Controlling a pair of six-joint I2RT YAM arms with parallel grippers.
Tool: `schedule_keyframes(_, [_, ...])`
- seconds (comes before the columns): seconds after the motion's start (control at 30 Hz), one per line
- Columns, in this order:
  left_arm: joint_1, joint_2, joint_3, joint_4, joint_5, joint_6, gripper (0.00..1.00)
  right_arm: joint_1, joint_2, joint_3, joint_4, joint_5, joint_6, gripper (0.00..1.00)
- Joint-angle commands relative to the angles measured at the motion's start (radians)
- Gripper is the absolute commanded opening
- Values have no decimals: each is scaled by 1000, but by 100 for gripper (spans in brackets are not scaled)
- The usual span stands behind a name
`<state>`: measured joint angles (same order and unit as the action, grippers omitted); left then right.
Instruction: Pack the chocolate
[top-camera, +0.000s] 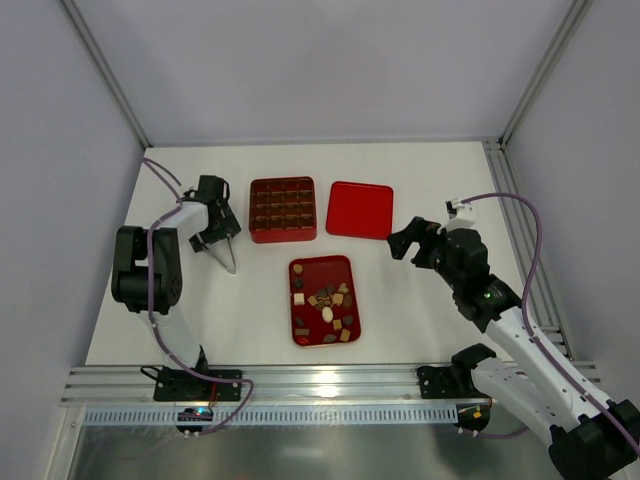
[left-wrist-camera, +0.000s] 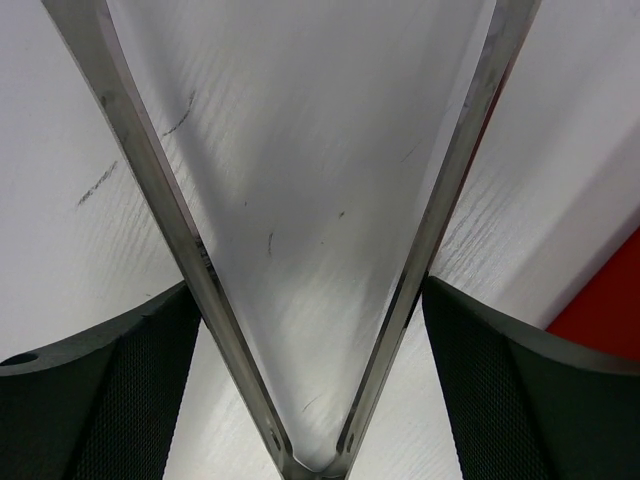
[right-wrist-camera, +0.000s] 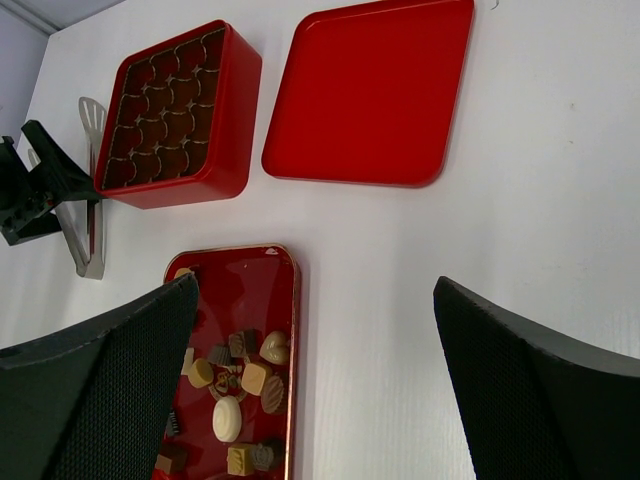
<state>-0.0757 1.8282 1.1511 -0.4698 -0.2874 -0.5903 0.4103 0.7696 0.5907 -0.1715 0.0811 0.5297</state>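
Note:
The chocolate (top-camera: 325, 303), several dark, tan and cream pieces, lies loose on a flat red tray (top-camera: 303, 268) at the table's middle; it also shows in the right wrist view (right-wrist-camera: 240, 380). My left gripper (top-camera: 218, 235) is shut on metal tongs (top-camera: 229, 256), left of the red grid box (top-camera: 283, 209). In the left wrist view the tongs (left-wrist-camera: 170, 210) spread in a V between my fingers (left-wrist-camera: 100, 400), tips over bare table. My right gripper (top-camera: 408, 240) is open and empty, right of the tray and above the table (right-wrist-camera: 315, 285).
A flat red lid (top-camera: 360, 209) lies right of the grid box, just behind my right gripper. The box (right-wrist-camera: 180, 110), lid (right-wrist-camera: 370, 90) and tongs (right-wrist-camera: 90, 190) show in the right wrist view. A red edge (left-wrist-camera: 605, 300) shows at the left wrist view's right.

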Motion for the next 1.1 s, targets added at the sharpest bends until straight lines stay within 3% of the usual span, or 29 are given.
schedule_keyframes(0.0, [8,23,36,-18,-15,29,88,2,0,-3,50,-3,3,100])
schedule_keyframes(0.33, [7,34,25,-27,30,0,74,2,2,-6,49,-3,4,100])
schedule_keyframes(0.7, [2,-3,-31,-44,47,-43,86,2,25,-12,70,-23,18,100])
schedule_keyframes(1.07, [-6,5,-73,-26,59,-65,85,2,20,-17,66,-23,18,100])
